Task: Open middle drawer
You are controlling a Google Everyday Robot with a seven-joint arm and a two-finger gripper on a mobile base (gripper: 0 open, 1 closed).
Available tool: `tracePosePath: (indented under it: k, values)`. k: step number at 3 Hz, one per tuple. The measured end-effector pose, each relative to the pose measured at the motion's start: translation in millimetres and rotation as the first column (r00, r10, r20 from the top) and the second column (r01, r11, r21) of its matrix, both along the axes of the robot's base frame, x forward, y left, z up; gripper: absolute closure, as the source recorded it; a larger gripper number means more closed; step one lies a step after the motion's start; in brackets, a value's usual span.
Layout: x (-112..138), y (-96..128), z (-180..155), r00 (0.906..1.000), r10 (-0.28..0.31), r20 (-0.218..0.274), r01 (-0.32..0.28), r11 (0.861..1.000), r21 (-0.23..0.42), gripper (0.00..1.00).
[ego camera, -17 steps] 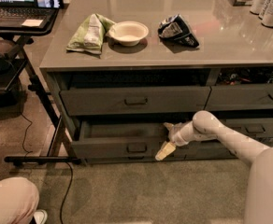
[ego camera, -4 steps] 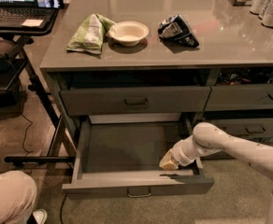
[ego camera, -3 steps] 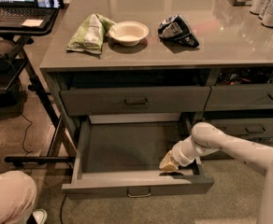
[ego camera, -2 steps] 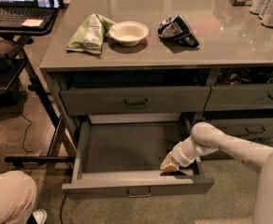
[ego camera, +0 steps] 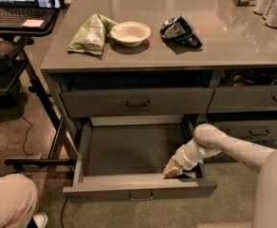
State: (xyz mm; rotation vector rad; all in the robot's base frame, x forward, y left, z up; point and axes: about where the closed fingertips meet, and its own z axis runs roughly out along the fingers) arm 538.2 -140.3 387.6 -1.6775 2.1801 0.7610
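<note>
Fingers (ego camera: 170,170) of the gripper (ego camera: 172,170) are apart, though from this view they overlap into one tan wedge. No gap can be made out, and nothing is clamped between them. They're tucked down inside the middle drawer (ego camera: 138,188), right at its front right corner. So the front panel is found just ahead of the tips, on the camera side, touching or so close it can't be told. Its long axis runs straight across, left to right, square to the slide direction. The pull handle (ego camera: 141,196) sits off to the left of the tips, on the outer face of that panel. The box is seen drawn well out from under the drawer above (ego camera: 137,101), so the job is judged about done. Any extra travel would be gained by hooking the panel from behind.
</note>
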Motion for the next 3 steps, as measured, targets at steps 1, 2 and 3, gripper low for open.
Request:
tracePosePath:
  k: [1, 2, 3]
  values:
    - [-0.7, 0.5, 0.9, 1.0, 0.005, -0.004, -0.005, 1.0, 0.001, 0.12]
    - [-1.0, 1.9, 2.9, 1.0, 0.005, -0.005, -0.005, 1.0, -0.004, 0.0]
    - [-1.0, 1.9, 2.9, 1.0, 0.005, -0.005, -0.005, 1.0, -0.004, 0.0]
